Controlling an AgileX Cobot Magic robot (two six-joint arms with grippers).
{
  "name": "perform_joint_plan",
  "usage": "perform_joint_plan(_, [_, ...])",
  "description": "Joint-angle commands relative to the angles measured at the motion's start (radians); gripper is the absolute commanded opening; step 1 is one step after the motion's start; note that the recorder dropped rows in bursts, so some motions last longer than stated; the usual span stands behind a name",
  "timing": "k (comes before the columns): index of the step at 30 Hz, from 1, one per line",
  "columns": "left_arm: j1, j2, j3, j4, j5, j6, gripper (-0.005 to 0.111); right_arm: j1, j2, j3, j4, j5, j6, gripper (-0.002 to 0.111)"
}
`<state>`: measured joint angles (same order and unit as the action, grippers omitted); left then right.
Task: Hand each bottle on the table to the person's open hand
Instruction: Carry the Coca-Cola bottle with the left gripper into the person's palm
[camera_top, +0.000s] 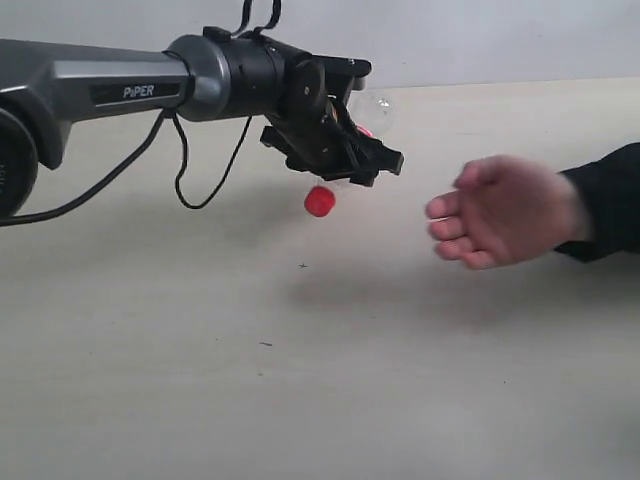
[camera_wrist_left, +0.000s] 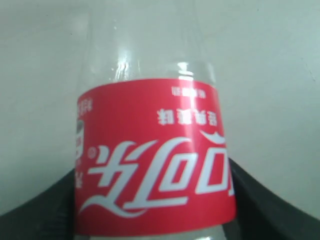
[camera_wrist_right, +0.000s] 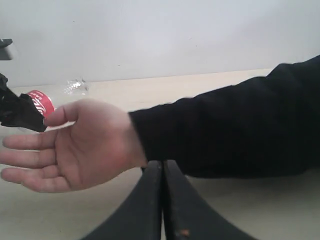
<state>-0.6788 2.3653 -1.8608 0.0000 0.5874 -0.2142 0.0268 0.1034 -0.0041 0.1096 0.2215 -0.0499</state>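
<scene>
My left gripper (camera_top: 349, 152) is shut on the clear bottle with the red label (camera_wrist_left: 154, 150) and holds it above the table (camera_top: 300, 390). The bottle is tipped, its red cap (camera_top: 319, 201) pointing to the front and its clear base (camera_top: 376, 110) to the back. The person's open hand (camera_top: 505, 212) waits palm-up just right of it, a short gap away, with a black sleeve (camera_top: 610, 200) on the wrist. In the right wrist view that hand (camera_wrist_right: 75, 145) lies ahead of my right gripper (camera_wrist_right: 163, 167), which is shut and holds nothing. The yellow bottle and both green-labelled bottles are out of view.
The grey left arm (camera_top: 110, 90) and its black cable (camera_top: 200, 185) reach in from the left. The person's forearm (camera_wrist_right: 225, 130) crosses right in front of my right gripper.
</scene>
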Motion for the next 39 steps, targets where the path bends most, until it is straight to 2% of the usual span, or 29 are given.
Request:
perform_joint_plan(1, [-0.008, -0.074, 0.009, 0.000, 0.084, -0.007, 0.000, -0.004, 0.002, 0.004, -0.006, -0.008, -0.001, 0.000])
perform_joint_plan(7, [-0.042, -0.223, 0.110, 0.051, 0.078, -0.078, 0.000, -0.004, 0.002, 0.004, -0.006, -0.008, -0.001, 0.000])
perform_joint_plan(13, [-0.094, -0.376, 0.239, 0.170, 0.088, -0.250, 0.000, -0.004, 0.002, 0.004, -0.006, -0.008, -0.001, 0.000])
perform_joint_plan(18, [-0.141, -0.448, 0.314, 0.175, 0.059, -0.422, 0.000, -0.004, 0.002, 0.004, -0.006, -0.008, -0.001, 0.000])
perform_joint_plan(26, [-0.218, -0.438, 0.319, 0.177, -0.076, -0.572, 0.000, -0.004, 0.002, 0.004, -0.006, -0.008, -0.001, 0.000])
perform_joint_plan(39, [-0.204, -0.295, 0.319, 0.181, -0.231, -0.639, 0.000, -0.004, 0.002, 0.004, -0.006, -0.008, -0.001, 0.000])
